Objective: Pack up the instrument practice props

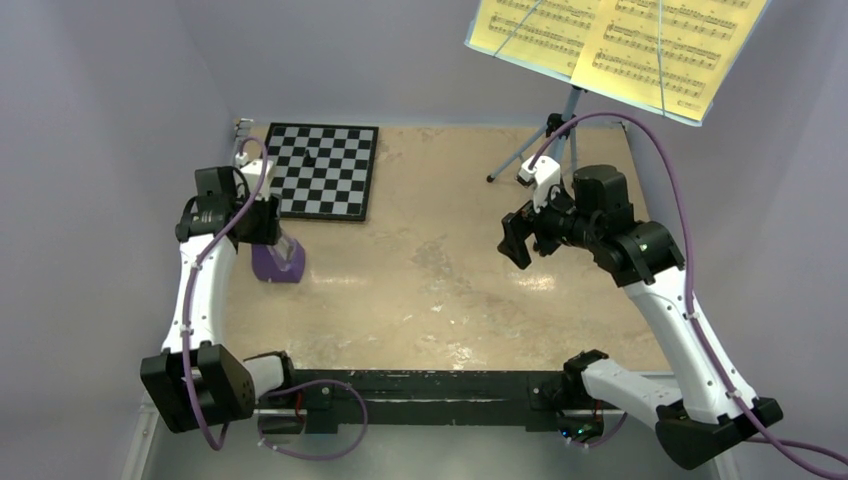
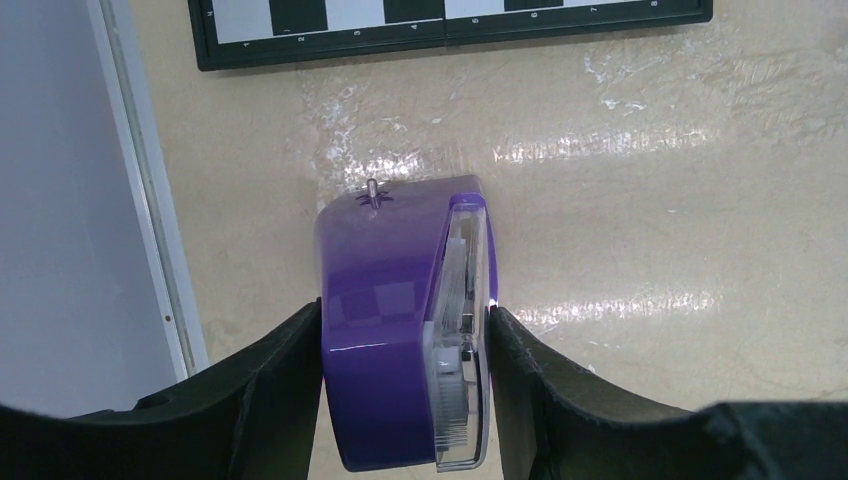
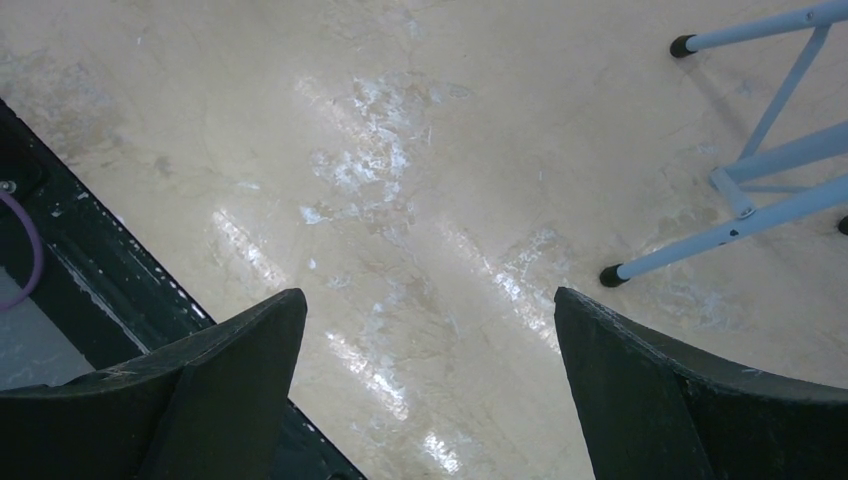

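Note:
The purple metronome [image 1: 277, 260] stands on the table at the left, just in front of the checkerboard. My left gripper [image 1: 262, 222] is over it, and the left wrist view shows both fingers pressed against the sides of the metronome [image 2: 400, 330], shut on it. The yellow sheet of music [image 1: 620, 45] lies on the tray of the light blue music stand [image 1: 570, 115] at the back right. My right gripper [image 1: 515, 240] hovers open and empty over the middle of the table, with the stand's legs [image 3: 745, 190] behind it.
A black-and-white checkerboard [image 1: 322, 168] lies flat at the back left and shows at the top of the left wrist view [image 2: 450, 25]. Purple-grey walls close in the left, back and right. The black base rail [image 1: 420, 385] runs along the near edge.

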Robot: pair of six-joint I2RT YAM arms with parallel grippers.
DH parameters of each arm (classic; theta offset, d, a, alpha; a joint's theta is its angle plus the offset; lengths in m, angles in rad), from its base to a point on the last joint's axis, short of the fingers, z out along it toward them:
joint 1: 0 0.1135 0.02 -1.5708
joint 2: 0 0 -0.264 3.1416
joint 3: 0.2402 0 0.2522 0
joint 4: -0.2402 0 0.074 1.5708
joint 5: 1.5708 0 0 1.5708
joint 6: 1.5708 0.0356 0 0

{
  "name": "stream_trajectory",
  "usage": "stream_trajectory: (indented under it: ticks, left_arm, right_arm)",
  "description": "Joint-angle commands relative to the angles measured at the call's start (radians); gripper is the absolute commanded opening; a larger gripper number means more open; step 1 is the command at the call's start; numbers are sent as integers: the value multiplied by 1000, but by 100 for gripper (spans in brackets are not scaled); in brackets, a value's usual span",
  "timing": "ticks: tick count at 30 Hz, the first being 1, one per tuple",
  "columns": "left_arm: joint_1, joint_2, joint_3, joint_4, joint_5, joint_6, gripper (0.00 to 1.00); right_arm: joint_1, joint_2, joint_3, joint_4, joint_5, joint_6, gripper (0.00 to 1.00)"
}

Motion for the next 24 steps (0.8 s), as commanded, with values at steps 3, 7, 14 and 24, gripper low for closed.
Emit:
stream_trajectory:
  ticks: [3, 7, 14, 24]
  left_arm:
    - [15, -68, -27, 93, 1, 27, 57]
    - [22, -99, -14, 95, -41, 29, 81]
    - [25, -150, 145, 28, 3, 1, 89]
    - [16, -5, 670, -94, 207, -29, 95]
  right_arm:
    - [-2, 24, 56, 0, -52, 24, 99]
    - [-2, 28, 71, -3, -55, 20, 99]
    - [-2, 30, 95, -25, -82, 22, 99]
    - [-1, 1, 114, -62, -105, 16, 99]
